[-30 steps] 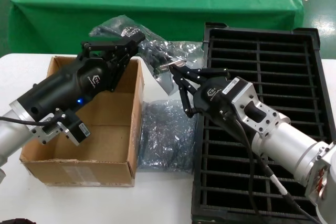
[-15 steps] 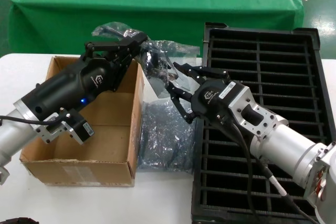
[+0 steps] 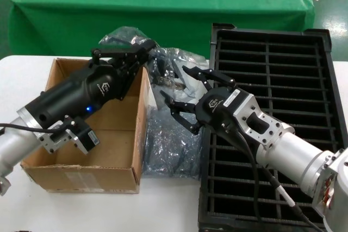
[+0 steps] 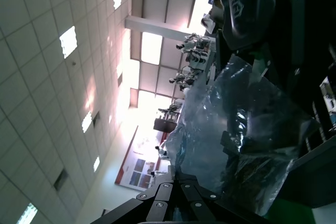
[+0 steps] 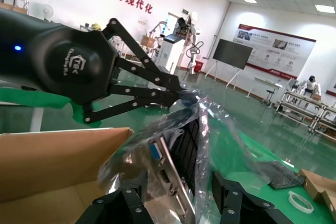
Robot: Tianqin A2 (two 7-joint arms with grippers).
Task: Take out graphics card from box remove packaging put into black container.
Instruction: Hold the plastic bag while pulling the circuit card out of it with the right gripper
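Packaging (image 3: 163, 61): crinkly, shiny, translucent grey-blue bag, held up in the air between the box and the black container, behind the gap that separates them. Graphics card (image 5: 170, 179) inside it; right wrist view shows the silver bracket through the plastic, with a blue port and a pale port below it. Board itself mostly hidden by film glare.

Left gripper (image 3: 145, 44): fingers pressed together, pinching the bag's upper edge above the box's far right corner. The right wrist view confirms both fingers meeting on the plastic.

Right gripper (image 3: 182, 88): fingers spread wide, tips on either side of the bag's lower part, just beside it; contact cannot be told. Arm lies diagonally across the black container's middle and near right rows.

Box (image 3: 81, 175): brown corrugated, open top, on the white desk (image 3: 163, 207); white label on near wall. Left arm crosses over its opening.

Black container (image 3: 321, 107): rows of slots, centre divider, far slots uncovered. Its left wall stands near the box's right wall.

A second crumpled grey-blue bag (image 3: 171, 145) lies on the desk in that gap, filling most of it. Green cloth (image 3: 163, 4) covers a table behind.
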